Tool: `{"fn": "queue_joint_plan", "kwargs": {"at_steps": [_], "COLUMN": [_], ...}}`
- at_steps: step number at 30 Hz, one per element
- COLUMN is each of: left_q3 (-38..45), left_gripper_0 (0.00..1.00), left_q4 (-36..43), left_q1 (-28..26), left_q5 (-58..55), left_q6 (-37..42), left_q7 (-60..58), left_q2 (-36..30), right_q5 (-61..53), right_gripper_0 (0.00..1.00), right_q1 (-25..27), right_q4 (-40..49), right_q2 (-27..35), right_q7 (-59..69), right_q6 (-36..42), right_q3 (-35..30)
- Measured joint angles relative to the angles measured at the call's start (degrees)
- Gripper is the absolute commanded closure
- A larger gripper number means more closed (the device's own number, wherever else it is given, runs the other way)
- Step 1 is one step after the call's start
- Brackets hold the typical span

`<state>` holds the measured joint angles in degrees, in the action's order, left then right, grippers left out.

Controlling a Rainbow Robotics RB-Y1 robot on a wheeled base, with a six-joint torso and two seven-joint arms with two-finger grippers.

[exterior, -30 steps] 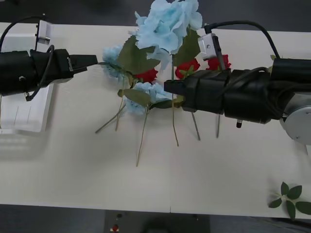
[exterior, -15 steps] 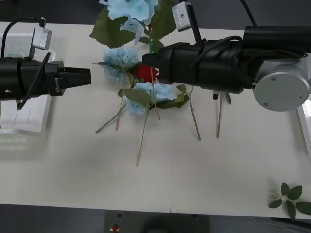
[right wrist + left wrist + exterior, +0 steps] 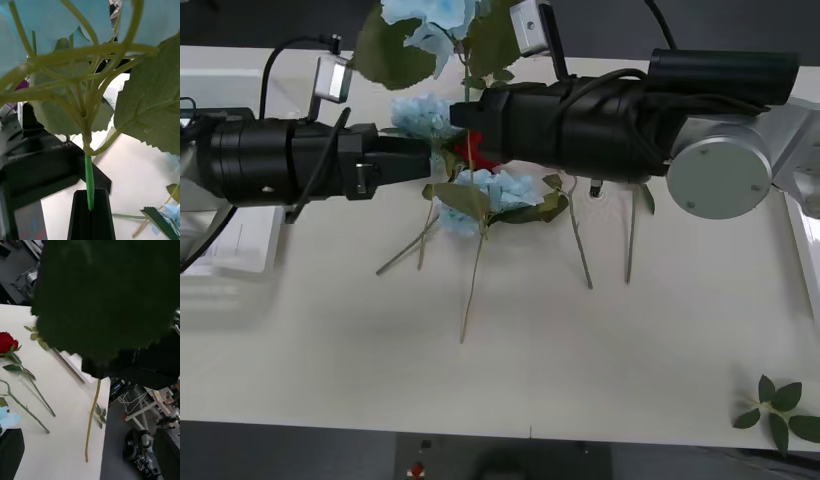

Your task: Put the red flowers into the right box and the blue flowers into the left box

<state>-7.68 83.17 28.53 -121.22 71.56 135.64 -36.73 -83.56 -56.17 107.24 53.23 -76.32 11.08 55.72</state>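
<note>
Above the far flower pile, the right gripper (image 3: pixel 463 131) is clamped on a blue hydrangea's (image 3: pixel 432 16) stem. Just left of it, the left gripper (image 3: pixel 423 154) faces it; its fingers are apart.

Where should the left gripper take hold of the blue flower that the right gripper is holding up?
On its bare green stem, just below the right gripper, probably coming from the side. The leaves and bloom spread wide above; the left gripper sits beside it.
</note>
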Motion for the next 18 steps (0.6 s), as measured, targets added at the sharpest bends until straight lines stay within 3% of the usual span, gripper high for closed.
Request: {"fn": "queue_joint_plan", "kwargs": {"at_steps": [18], "left_q3": [-4.41], "left_gripper_0": [0.01], "left_q4": [0.00], "left_q1": [0.92], "left_q5": [0.01], "left_q6": [-2.95], "left_q7": [0.99], "left_q2": [1.42], "right_q5": [0.00], "right_gripper_0": [1.00], "right_q1": [0.00], "right_q4": [-0.94], "right_q2": [-1.58], "right_q7": [0.00], "right_q6": [-0.03], "right_q3": [0.00]}}
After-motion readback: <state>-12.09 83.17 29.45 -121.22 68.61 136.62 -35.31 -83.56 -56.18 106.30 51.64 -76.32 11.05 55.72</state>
